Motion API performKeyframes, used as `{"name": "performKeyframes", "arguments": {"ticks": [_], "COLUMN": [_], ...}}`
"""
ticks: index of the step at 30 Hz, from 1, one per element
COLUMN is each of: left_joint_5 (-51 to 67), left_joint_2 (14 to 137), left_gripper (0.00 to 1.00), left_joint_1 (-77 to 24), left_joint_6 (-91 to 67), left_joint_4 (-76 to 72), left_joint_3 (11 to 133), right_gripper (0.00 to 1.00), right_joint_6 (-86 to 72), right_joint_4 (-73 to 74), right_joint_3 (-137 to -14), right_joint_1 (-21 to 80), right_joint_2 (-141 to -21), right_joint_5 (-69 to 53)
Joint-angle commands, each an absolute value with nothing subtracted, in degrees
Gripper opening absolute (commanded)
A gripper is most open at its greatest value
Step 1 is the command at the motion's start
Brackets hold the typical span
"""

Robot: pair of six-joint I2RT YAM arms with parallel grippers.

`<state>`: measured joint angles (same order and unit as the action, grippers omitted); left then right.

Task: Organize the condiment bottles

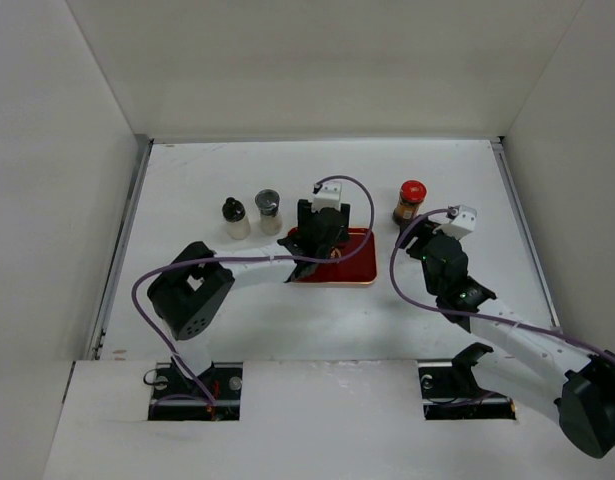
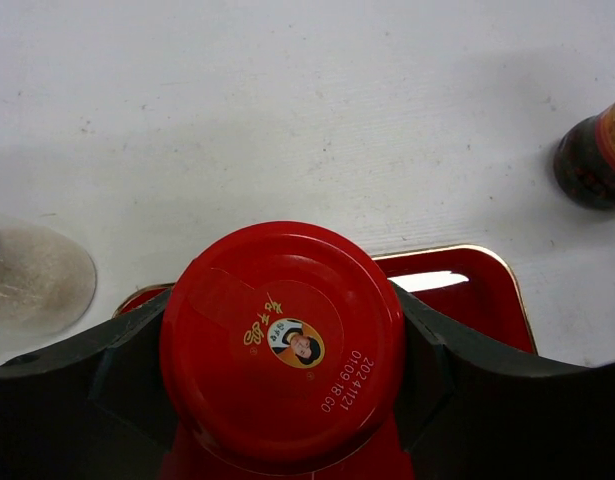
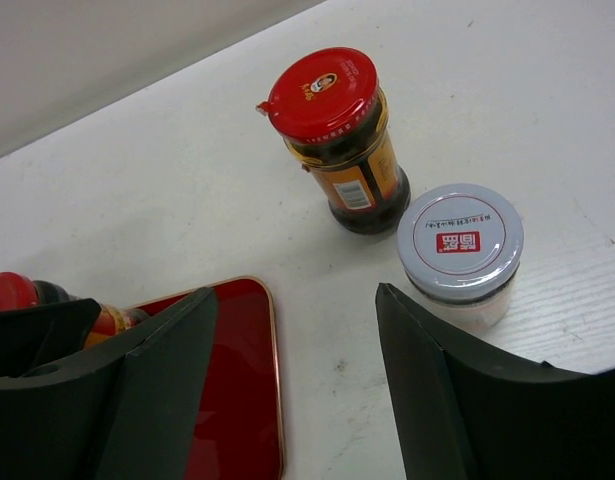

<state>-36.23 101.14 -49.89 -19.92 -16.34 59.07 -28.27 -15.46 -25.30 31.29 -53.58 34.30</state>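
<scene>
While none of the five bottles can be counted as placed for certain, one is at the tray [image 1: 359,262] — entries follow.

Item 1, red-capped jar [image 2: 282,345]: clamped at the cap by the left end effector [image 1: 317,238], over the tray's left half. Whether its base rests on the tray cannot be told.

Item 2, second red-capped jar [image 3: 337,140]: upright on the bench [image 1: 287,320], beyond the tray's far right corner and apart from it.

Item 3, silver-capped jar [image 3: 459,250]: upright, right of the tray, just beside item 2. The right end effector [image 3: 297,325] stands near it, jaws parted with nothing between them.

Items 4 and 5, black-capped bottle [image 1: 235,218] and grey-capped jar [image 1: 269,211]: side by side, off the tray's far left corner.

Judged progress — early. One bottle is in hand at the tray and four are left to collect, if the tray is the destination.
</scene>
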Motion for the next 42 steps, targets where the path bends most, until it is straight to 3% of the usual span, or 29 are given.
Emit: {"name": "performKeyframes", "arguments": {"ticks": [1, 6, 10, 13, 19, 26, 31, 42], "left_joint_5": [-36.5, -36.4, -35.9, -35.9, -36.4, -38.9, -38.8, -32.9], "left_joint_2": [99.8, 100.7, 101.3, 101.3, 97.8, 86.0, 78.4, 85.4], "left_gripper": [0.39, 0.41, 0.47, 0.62, 0.86, 0.88, 0.90, 0.89], "left_joint_1": [-49.9, -49.8, -50.1, -49.9, -50.3, -47.9, -40.8, -32.9], "left_joint_6": [-19.6, -19.6, -19.6, -19.6, -19.5, -19.3, -20.0, -20.4], "left_joint_4": [-25.9, -26.4, -26.5, -26.4, -26.5, -24.3, -14.9, -5.6], "left_joint_3": [63.2, 63.3, 63.3, 63.3, 62.0, 55.3, 52.6, 58.4], "right_gripper": [0.73, 0.80, 0.93, 1.00, 1.00, 1.00, 1.00, 1.00], "right_joint_6": [-28.7, -28.8, -28.7, -28.7, -28.6, -28.5, -28.3, -28.0], "right_joint_4": [-17.8, -17.8, -17.8, -17.8, -17.3, -17.4, -17.7, -18.1], "right_joint_3": [-25.8, -25.3, -25.3, -25.4, -25.4, -25.5, -25.8, -26.1], "right_joint_1": [31.1, 31.1, 31.1, 31.1, 31.1, 31.1, 31.1, 31.5], "right_joint_2": [-53.7, -52.8, -52.7, -53.0, -52.4, -52.5, -53.4, -54.6], "right_joint_5": [34.6, 34.5, 34.6, 34.5, 34.5, 34.5, 34.4, 34.2]}}
